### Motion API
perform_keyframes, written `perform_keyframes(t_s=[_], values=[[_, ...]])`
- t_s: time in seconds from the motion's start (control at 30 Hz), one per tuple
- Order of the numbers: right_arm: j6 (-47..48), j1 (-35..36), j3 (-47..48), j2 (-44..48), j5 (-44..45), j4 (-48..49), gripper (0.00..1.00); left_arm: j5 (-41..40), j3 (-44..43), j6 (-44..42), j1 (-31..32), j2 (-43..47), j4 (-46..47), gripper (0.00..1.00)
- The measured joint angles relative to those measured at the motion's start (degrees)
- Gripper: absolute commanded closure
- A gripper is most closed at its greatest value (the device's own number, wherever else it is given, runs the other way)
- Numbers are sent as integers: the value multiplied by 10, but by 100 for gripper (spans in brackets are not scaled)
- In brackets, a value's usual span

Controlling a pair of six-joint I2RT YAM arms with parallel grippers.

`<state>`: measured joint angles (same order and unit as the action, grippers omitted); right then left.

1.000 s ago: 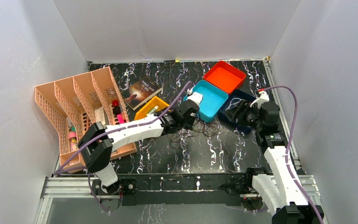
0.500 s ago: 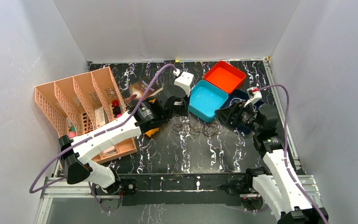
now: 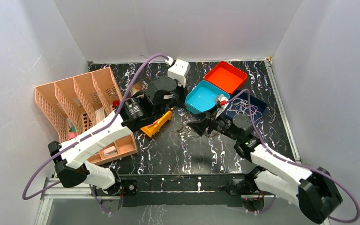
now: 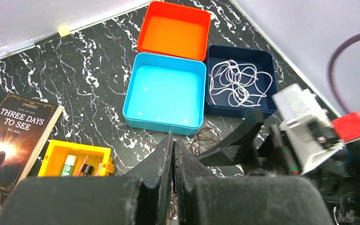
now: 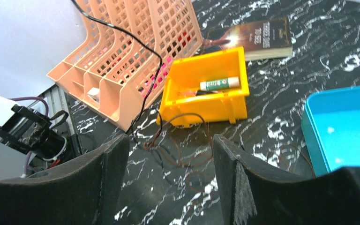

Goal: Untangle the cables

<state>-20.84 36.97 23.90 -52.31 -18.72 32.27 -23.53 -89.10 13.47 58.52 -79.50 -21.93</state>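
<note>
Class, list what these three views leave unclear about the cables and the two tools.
- Left wrist view: shut left tool; whether it pinches a strand is too fine to tell.
- Right wrist view: raised dark cable runs off the top edge; its holder is unseen.
- Top view: right tool hides part of the brown loops.

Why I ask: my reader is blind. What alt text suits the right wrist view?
The open right gripper frames thin dark cables looped on a black table. Beyond sit a yellow bin holding a tube, a pink basket, a book and a blue tray.
</note>
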Motion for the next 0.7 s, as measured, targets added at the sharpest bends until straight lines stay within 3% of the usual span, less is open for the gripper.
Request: perform_keyframes(t_s=[0.17,0.33,0.7], values=[[9,35,2,-82,12,127,27,2,-17,-5,0,9,-1,100],[14,76,29,-127,20,194,27,2,-32,-11,0,9,-3,100],[17,93,63,-197,53,245,31,14,-55,-15,0,9,-7,100]])
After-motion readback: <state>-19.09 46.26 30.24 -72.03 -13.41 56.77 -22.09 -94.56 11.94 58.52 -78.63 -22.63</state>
